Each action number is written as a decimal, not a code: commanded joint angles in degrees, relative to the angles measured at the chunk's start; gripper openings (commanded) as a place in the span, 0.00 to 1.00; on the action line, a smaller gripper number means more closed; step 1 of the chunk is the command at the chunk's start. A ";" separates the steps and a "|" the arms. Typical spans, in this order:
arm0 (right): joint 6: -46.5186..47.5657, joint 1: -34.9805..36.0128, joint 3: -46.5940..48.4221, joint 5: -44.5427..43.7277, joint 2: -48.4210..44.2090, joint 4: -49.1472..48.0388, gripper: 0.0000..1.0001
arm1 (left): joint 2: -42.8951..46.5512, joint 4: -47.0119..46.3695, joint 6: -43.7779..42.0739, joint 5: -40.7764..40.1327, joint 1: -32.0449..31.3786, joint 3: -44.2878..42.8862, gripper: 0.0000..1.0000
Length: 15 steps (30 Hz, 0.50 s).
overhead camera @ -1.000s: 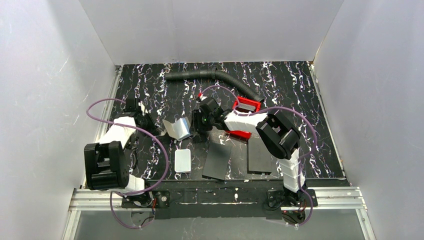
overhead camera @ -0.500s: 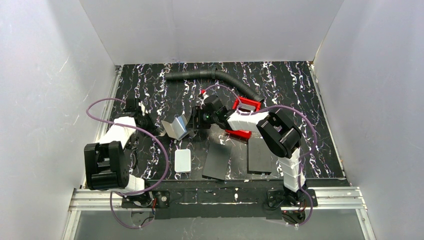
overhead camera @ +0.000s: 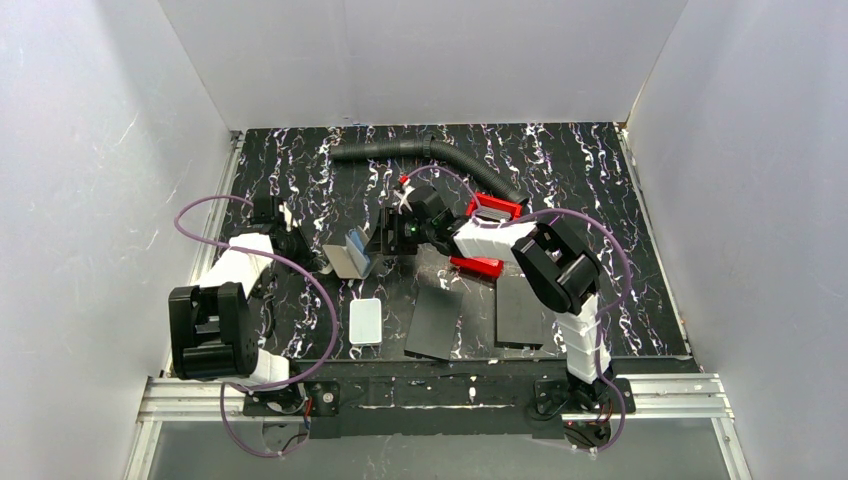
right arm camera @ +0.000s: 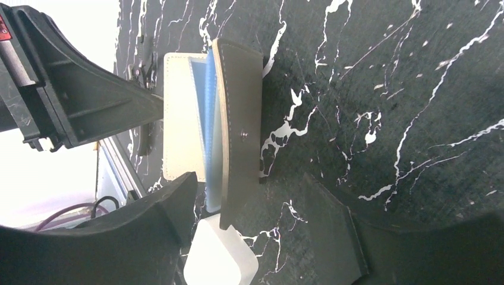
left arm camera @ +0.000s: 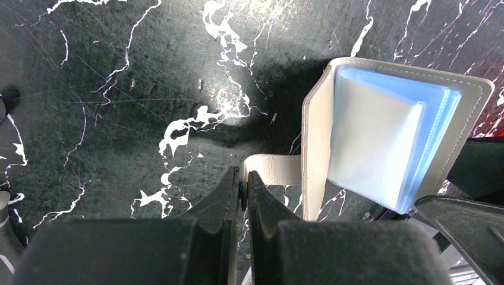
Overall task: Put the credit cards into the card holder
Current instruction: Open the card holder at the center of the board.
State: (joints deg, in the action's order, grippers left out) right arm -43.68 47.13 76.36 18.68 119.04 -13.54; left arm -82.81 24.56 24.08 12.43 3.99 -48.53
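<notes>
Between the two end effectors, toward the left middle of the surface [overhead camera: 600, 180], the card holder [overhead camera: 352, 256] stands on edge, its covers spread open in a V with the blue-silver inner leaves showing in the gap. The left end effector [left arm camera: 243, 184] is closed on the clasp tab [left arm camera: 270, 169], pinching the strap just beside the cover. The right end effector [right arm camera: 249, 178] has its fingers spread wide and grips nothing that I can make out. The near end of the holder sits in the opening between them, close to one finger, though whether it touches is unclear.

From the right wrist view, the holder's long edges run straight away from that end effector, in line with its fingers, so the fingers straddle the holder's thickness and not its length.

The credit cards [overhead camera: 492, 208] are a pale stack in the red tray [overhead camera: 478, 268]. It lies on the far side of the right wrist from the holder, well apart from the left arm (the right arm is plainly the nearer). To fetch a card, the right end effector would probably have to back off and swing away from the holder toward the tray, while the left steadies the holder by its tab.
</notes>
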 commanded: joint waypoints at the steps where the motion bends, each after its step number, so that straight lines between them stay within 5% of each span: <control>1: -0.25 -0.64 2.59 1.33 -0.16 -2.61 0.77 | 1.71 1.88 -0.91 -0.97 -0.50 -0.29 0.00; 7: 0.44 -0.81 3.95 1.79 0.38 -2.35 0.84 | 2.84 1.85 -1.39 -2.25 -1.37 -0.33 0.00; 15: 0.04 -0.86 8.43 2.24 3.63 -1.05 0.66 | 2.73 2.16 -1.49 -2.58 -1.52 -0.49 0.00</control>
State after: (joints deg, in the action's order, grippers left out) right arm -43.62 46.46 80.71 20.05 120.46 -13.85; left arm -81.87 24.97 23.31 10.90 2.74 -48.53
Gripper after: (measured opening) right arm 0.685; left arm 0.037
